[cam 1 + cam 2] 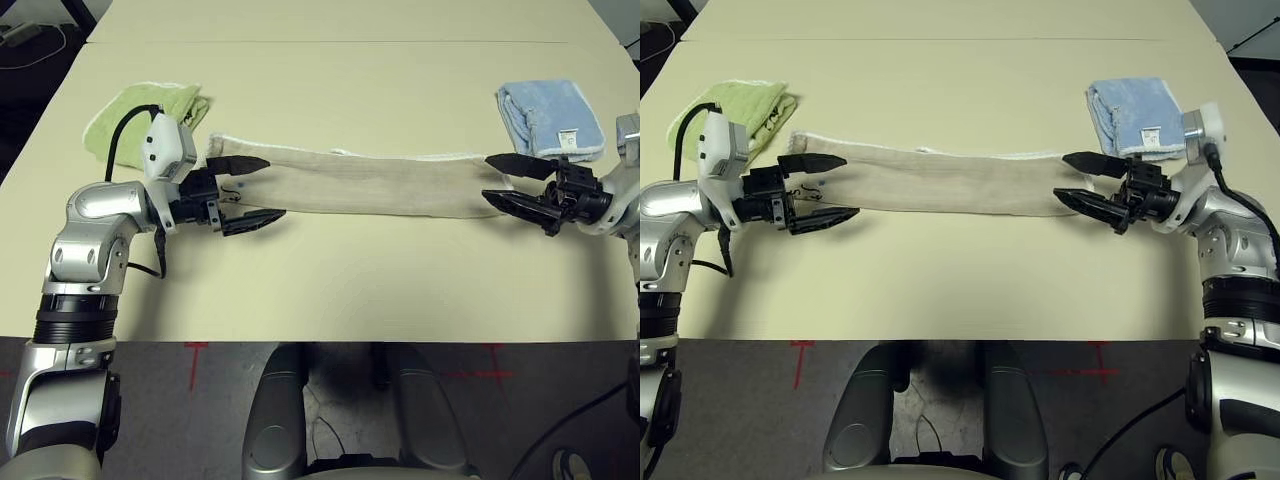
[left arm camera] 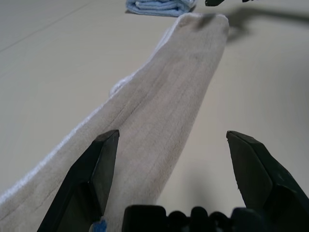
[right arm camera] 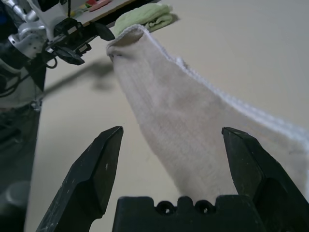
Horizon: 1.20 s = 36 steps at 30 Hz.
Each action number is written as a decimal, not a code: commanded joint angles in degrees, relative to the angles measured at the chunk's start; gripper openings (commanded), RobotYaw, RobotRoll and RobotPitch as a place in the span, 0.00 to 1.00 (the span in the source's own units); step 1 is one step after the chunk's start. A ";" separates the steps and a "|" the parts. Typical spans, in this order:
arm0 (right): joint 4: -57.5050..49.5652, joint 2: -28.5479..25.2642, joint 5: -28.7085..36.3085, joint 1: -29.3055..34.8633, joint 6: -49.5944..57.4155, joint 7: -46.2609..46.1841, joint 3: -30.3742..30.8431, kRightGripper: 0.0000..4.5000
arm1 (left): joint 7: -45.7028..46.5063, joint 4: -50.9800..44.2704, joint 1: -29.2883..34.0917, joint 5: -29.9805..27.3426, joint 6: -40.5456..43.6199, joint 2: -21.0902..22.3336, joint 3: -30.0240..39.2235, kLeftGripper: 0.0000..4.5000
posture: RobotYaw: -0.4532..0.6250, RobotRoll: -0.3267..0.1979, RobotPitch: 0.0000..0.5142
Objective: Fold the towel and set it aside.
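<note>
Two grippers stood open at opposite ends of the towel (image 1: 365,183), which lay folded into a long flat strip across the table (image 1: 330,285). Left gripper (image 1: 253,192) straddled one end, right gripper (image 1: 505,180) the other, neither holding it. Green towel (image 1: 150,108) and blue towel (image 1: 550,117) sat just beyond those ends.
</note>
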 commanded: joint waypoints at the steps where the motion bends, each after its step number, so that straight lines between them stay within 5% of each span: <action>1: -3.97 -1.54 3.77 3.73 9.30 -0.73 -0.59 0.99 | -0.24 -2.00 1.66 -0.44 0.41 0.01 -1.26 1.00 | 0.43 0.62 0.58; 19: -7.41 -5.32 9.79 10.54 29.48 -8.73 -1.86 0.99 | 1.82 -5.31 1.35 -1.90 3.73 -0.73 -1.94 1.00 | 0.44 0.62 0.58; 36: -6.03 6.25 8.81 4.86 25.33 -28.50 -5.56 0.99 | 2.44 -5.45 1.13 -1.91 4.16 -0.98 -2.12 1.00 | 0.44 0.62 0.58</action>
